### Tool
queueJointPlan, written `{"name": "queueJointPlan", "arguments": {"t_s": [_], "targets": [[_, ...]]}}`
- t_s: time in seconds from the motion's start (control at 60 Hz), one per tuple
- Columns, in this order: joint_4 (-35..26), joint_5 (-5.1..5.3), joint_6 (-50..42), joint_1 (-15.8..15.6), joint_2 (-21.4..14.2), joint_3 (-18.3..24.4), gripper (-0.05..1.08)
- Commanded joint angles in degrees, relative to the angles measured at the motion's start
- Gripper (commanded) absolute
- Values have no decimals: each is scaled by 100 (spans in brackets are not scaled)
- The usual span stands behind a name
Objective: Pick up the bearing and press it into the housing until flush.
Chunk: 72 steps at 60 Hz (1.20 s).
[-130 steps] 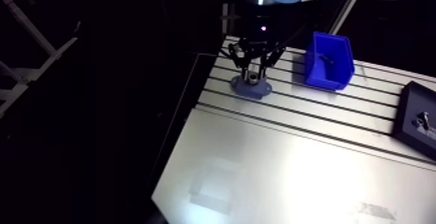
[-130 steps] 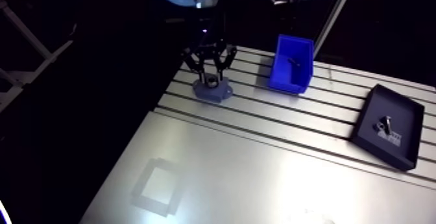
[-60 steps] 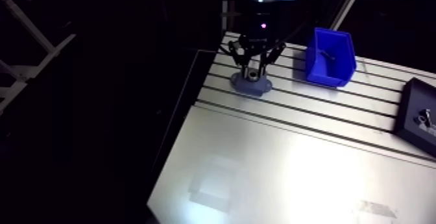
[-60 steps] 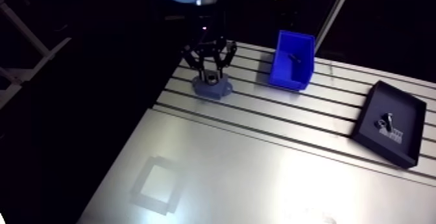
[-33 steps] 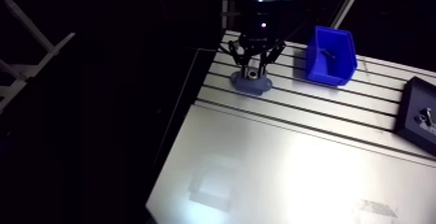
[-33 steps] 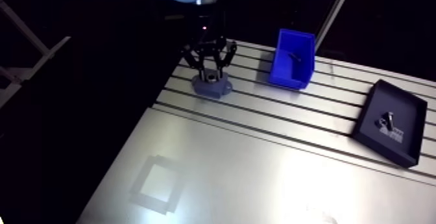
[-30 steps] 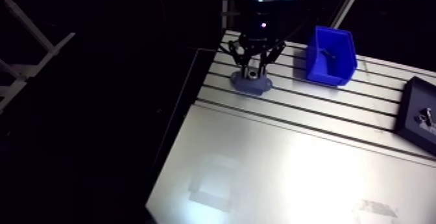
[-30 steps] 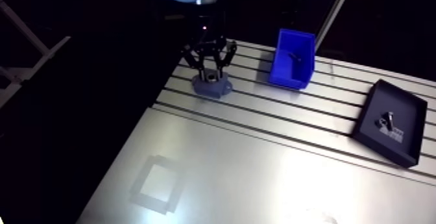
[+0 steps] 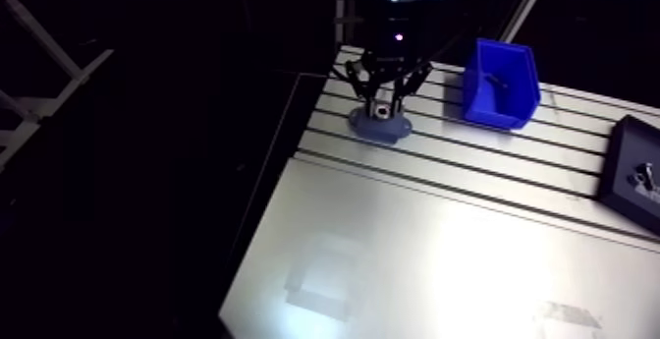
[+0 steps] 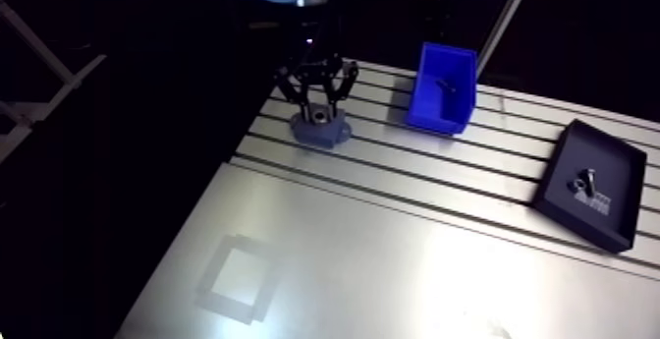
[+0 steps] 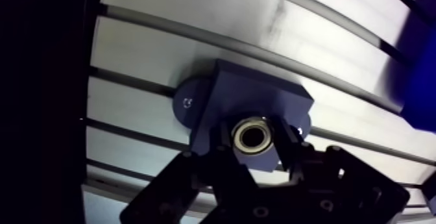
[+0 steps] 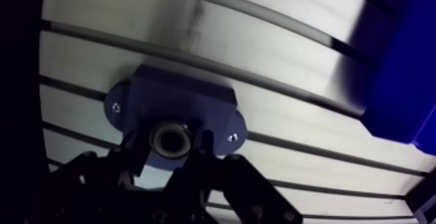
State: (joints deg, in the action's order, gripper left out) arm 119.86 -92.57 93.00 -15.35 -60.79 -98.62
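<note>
Little has moved since the earlier pictures: the gripper (image 11: 254, 143) still stands over the housing (image 11: 250, 100), and only the view has drifted a touch. The bearing (image 11: 254, 136) sits at the housing's bore (steel ring, dark centre). The two fingers (image 11: 286, 143) are drawn narrowly against its sides, gripping it as far as we can tell. On the slotted table (image 10: 393, 254) a blue bin (image 10: 432, 117) stands at 2 o'clock from the housing, and a black tray (image 10: 609, 166) lies farther off near 3 o'clock.

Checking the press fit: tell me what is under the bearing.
Held by the gripper, the bearing sits over the blue-grey housing on the table. What lies directly beneath is covered, so seating depth cannot be seen.
</note>
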Motion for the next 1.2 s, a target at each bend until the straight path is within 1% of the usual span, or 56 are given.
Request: {"name": "queueJointPlan", "arguments": {"t_s": [0.017, 0.033, 0.05, 0.1, 0.117, 0.133, 0.15, 0.167, 0.183, 0.2, 0.217, 0.233, 0.25, 0.433, 0.6, 0.65, 0.75, 0.783, 0.8, 0.817, 0.833, 0.85, 0.867, 0.883, 0.9, 0.917, 0.933, 0.95, 0.967, 0.983, 1.017, 1.067, 1.083, 1.1, 1.117, 1.133, 1.15, 1.167, 1.183, 1.2], "targets": [[77, -1, -6, 23, -5, 13, 36], [77, -1, -6, 23, -5, 13, 36], [78, -2, -6, 23, -6, 21, 33], [78, 6, -6, 31, -7, 22, 32], [78, -1, 2, 24, -14, 22, 26], [78, -1, 2, 24, -14, 22, 26], [78, -9, 3, 23, -23, 30, 16], [78, -9, 3, 23, -23, 30, 16], [70, -3, 3, 23, -39, 46, 10], [70, -3, 3, 23, -39, 46, 10], [61, 5, 3, 23, -56, 71, 4], [61, 5, 3, 23, -56, 71, 4], [53, -1, 3, 23, -66, 89, 2], [-58, 7, 3, 65, -230, 220, 1], [-139, 7, 3, 100, -278, 269, 1], [-262, 23, -5, 110, -320, 308, 1], [-484, 16, -54, 111, -349, 404, 1], [-522, 8, -73, 111, -357, 423, 3], [-536, 7, -98, 111, -358, 426, 13], [-536, 7, -98, 111, -358, 426, 13], [-537, 7, -139, 111, -351, 427, 30], [-537, 7, -139, 111, -351, 427, 30], [-538, 7, -220, 118, -350, 427, 55], [-538, 7, -220, 118, -350, 427, 55], [-538, -1, -344, 120, -349, 427, 81], [-538, -1, -344, 120, -349, 427, 81], [-530, -24, -445, 120, -349, 412, 91], [-530, -24, -445, 120, -349, 412, 91], [-477, -35, -550, 112, -349, 372, 99], [-454, -52, -626, 111, -349, 351, 103], [-458, -47, -667, 111, -349, 341, 105], [-460, -70, -785, 104, -341, 331, 107], [-459, -102, -863, 110, -341, 323, 108], [-459, -102, -863, 110, -341, 323, 108], [-459, -144, -926, 111, -341, 322, 108], [-459, -144, -926, 111, -341, 322, 108], [-466, -203, -981, 111, -341, 321, 108], [-466, -203, -981, 111, -341, 321, 108], [-467, -234, -1011, 118, -341, 329, 108], [-467, -234, -1011, 118, -341, 329, 108]]}}
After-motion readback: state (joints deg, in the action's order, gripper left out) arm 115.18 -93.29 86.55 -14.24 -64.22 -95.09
